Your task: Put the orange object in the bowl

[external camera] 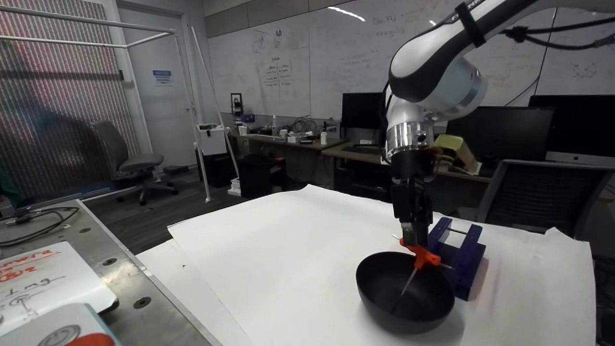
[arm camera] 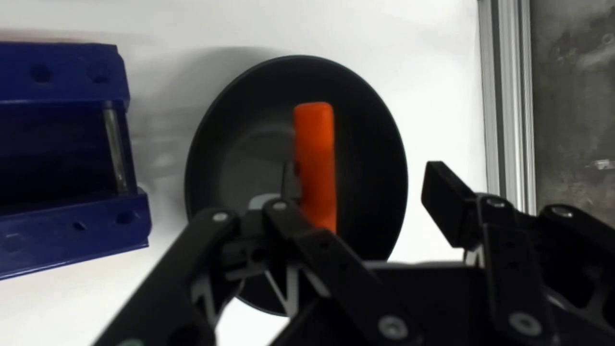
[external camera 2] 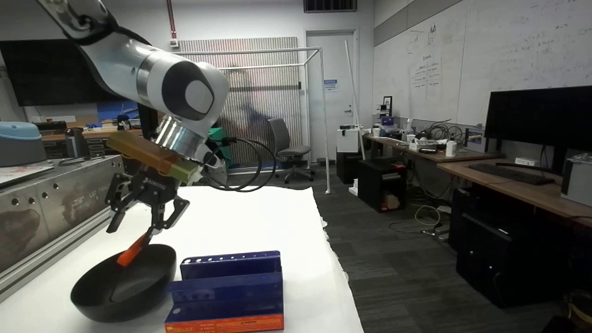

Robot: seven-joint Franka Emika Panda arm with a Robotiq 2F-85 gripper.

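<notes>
The orange object is a T-shaped handle with a thin metal rod. It shows in both exterior views (external camera: 424,257) (external camera 2: 131,252) and in the wrist view (arm camera: 314,154). The rod slants down into the black bowl (external camera: 408,323), (external camera 2: 104,311), (arm camera: 372,154); the handle is tilted, level with or above the rim. My gripper (external camera 2: 129,232) is over the bowl with its fingers wide apart; it also shows in the wrist view (arm camera: 367,192) and an exterior view (external camera: 415,238). One fingertip appears to touch the handle; the other is well away. I cannot tell whether the rod tip rests on the bowl.
A blue block-like holder (external camera: 470,266), (external camera 2: 231,290), (arm camera: 62,242) stands close beside the bowl on the white-covered table (external camera: 288,269). A metal rail and plate (arm camera: 507,105) run along the table on the bowl's opposite side.
</notes>
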